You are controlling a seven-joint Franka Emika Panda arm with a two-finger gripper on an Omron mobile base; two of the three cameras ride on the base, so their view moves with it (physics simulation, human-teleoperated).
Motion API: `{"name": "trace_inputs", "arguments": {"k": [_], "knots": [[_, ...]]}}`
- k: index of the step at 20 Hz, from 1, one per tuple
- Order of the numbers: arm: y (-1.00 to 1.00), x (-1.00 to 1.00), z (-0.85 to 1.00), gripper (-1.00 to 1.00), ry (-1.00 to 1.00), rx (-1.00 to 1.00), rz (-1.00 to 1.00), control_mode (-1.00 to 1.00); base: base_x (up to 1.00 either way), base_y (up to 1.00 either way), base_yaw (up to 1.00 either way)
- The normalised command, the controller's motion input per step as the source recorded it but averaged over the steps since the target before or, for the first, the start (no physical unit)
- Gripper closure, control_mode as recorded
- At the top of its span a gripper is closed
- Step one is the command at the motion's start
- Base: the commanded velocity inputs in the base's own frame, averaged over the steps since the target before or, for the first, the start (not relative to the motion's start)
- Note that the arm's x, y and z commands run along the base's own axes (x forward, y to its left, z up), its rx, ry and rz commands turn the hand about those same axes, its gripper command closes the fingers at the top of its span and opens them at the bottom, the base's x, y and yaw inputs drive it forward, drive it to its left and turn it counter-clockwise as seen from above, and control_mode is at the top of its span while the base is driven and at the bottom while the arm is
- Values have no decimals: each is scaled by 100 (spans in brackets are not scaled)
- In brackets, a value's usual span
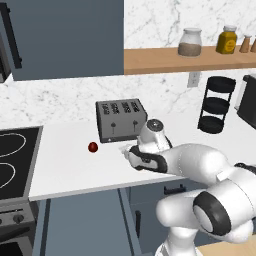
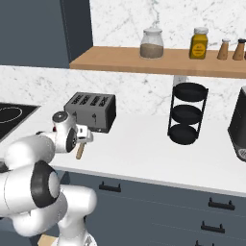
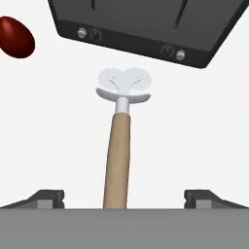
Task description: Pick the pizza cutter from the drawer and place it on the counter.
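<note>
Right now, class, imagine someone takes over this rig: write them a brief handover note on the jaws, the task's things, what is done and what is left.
Gripper: jaws open, fingertips spread either side of the handle, not clamping it.
Pizza cutter: lying on the counter before the toaster, wheel end toward it; red ball nearby.
Done: cutter is out of the drawer and on the counter.
Left: probably just lift the arm away.

**Two base cameras flank the arm; the hand camera looks close down at the counter**

The left base view looks forward and down from behind the arm's left, over the counter [image 1: 70,165] toward the toaster [image 1: 121,120]. The right base view faces the same counter [image 2: 158,149] and toaster [image 2: 91,111] from behind the right. The hand view sits much nearer, above the counter [image 3: 194,121], facing the toaster [image 3: 146,24] front.
</note>
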Motion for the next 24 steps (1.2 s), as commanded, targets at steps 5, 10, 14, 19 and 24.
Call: {"name": "trace_inputs", "arguments": {"k": [5,10,14,19,24], "knots": [[-18,-45,88,-100,-1,0,0,-100,0,0,0],[-18,-49,72,-100,-1,0,0,-100,0,0,0],[-28,-69,54,-100,0,0,0,-100,0,0,0],[-61,-73,29,-100,0,3,-6,-100,0,0,0],[-68,-81,23,-100,0,5,-5,-100,0,0,0]]}}
